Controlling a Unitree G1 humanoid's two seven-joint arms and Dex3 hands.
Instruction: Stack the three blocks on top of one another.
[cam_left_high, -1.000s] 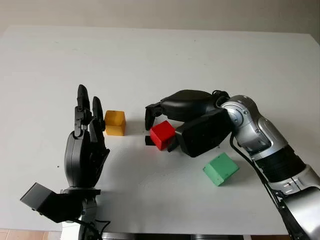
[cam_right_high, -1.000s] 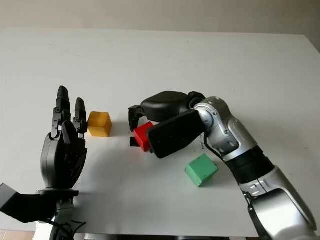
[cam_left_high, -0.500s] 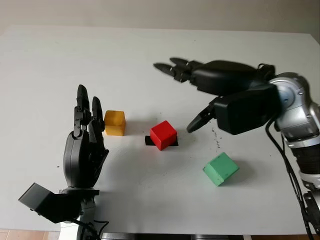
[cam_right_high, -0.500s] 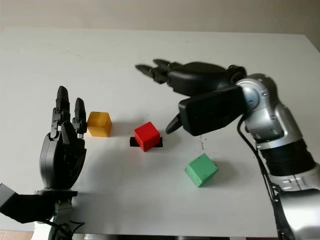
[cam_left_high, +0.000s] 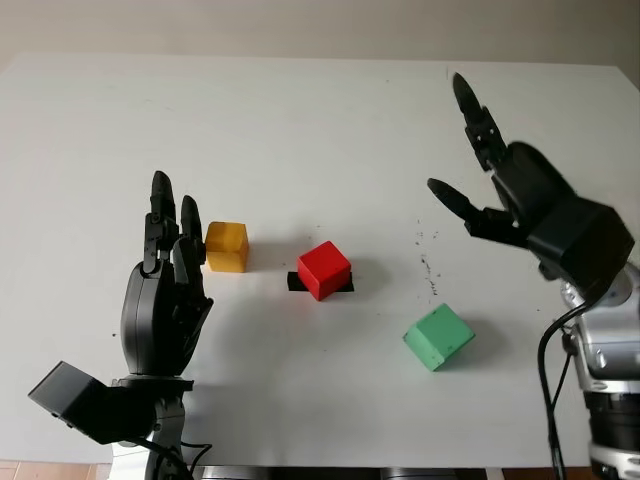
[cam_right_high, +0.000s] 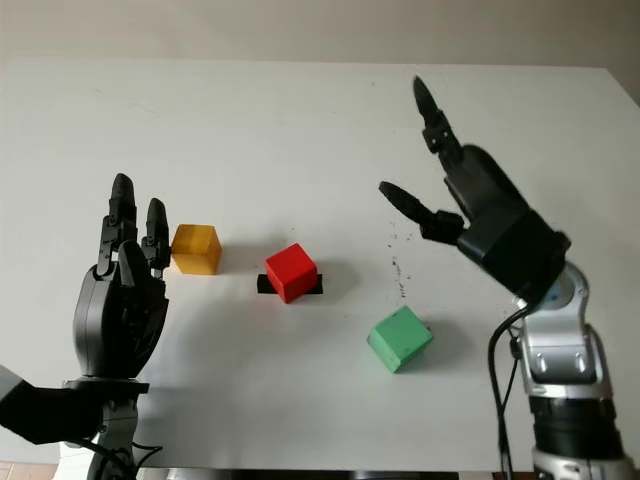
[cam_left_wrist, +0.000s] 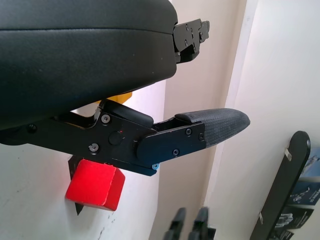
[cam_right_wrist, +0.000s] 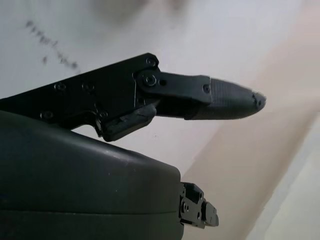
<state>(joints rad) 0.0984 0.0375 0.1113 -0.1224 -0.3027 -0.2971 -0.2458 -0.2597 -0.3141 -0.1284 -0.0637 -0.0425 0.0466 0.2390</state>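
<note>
Red block (cam_left_high: 325, 269), yellow block (cam_left_high: 227, 246), green block (cam_left_high: 438, 337) sitting apart, unstacked; right hand (cam_left_high: 520, 200) and left hand (cam_left_high: 165, 300) both hovering open, holding nothing.

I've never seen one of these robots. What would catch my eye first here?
Three bright blocks on the white table: a yellow block at the left, a red block in the middle on a small black mark, and a green block nearer and to the right, none stacked. The black right hand is raised open above the table's right side, and the left hand stands open beside the yellow block.
</note>
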